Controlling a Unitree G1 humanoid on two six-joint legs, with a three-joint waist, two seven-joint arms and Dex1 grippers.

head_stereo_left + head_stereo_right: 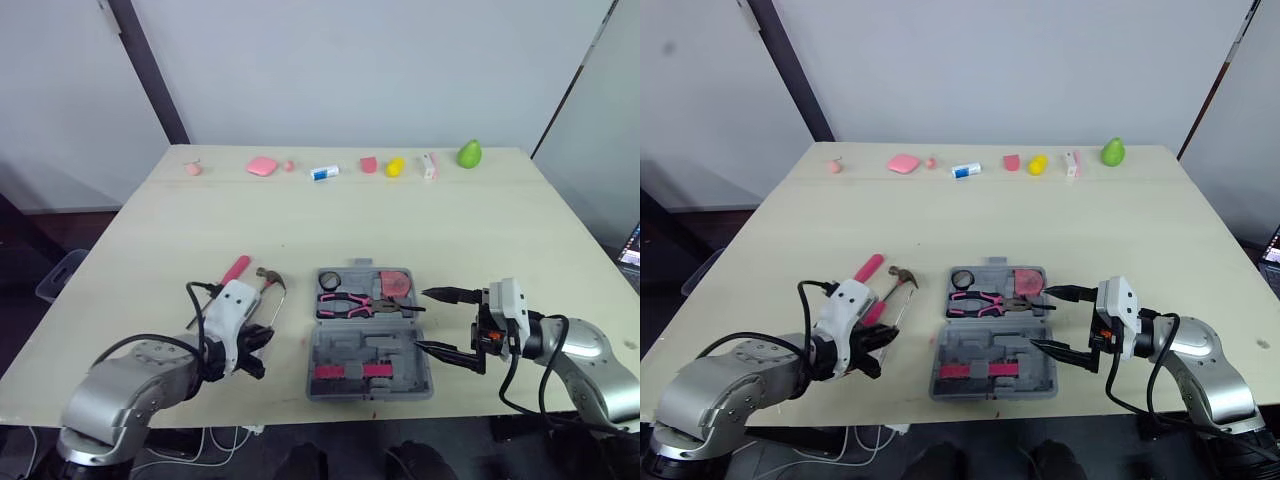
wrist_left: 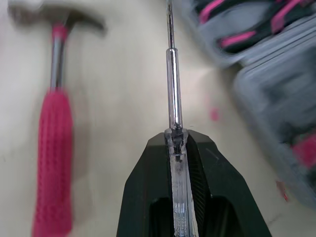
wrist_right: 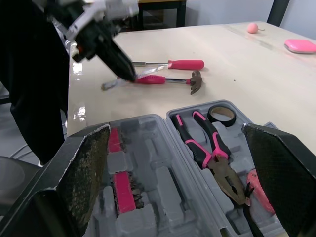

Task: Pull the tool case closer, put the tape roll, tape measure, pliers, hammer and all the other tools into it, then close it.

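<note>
Clamped in left end effector (image 2: 176, 136): screwdriver (image 2: 171, 89) by its clear handle, just beside hammer (image 2: 53, 128) (left of tool case (image 1: 370, 352)). Spread wide at case's right side: right end effector (image 1: 422, 320).

Nothing can be read: no lettering, number, brand or sign. The open grey plastic tool case (image 1: 345, 345) has no legible marking on its moulded trays. The small white box with a blue patch (image 1: 324, 172) lies at the far edge of the pale wooden table (image 1: 480, 230) and is too small to tell whether that patch carries print.
</note>
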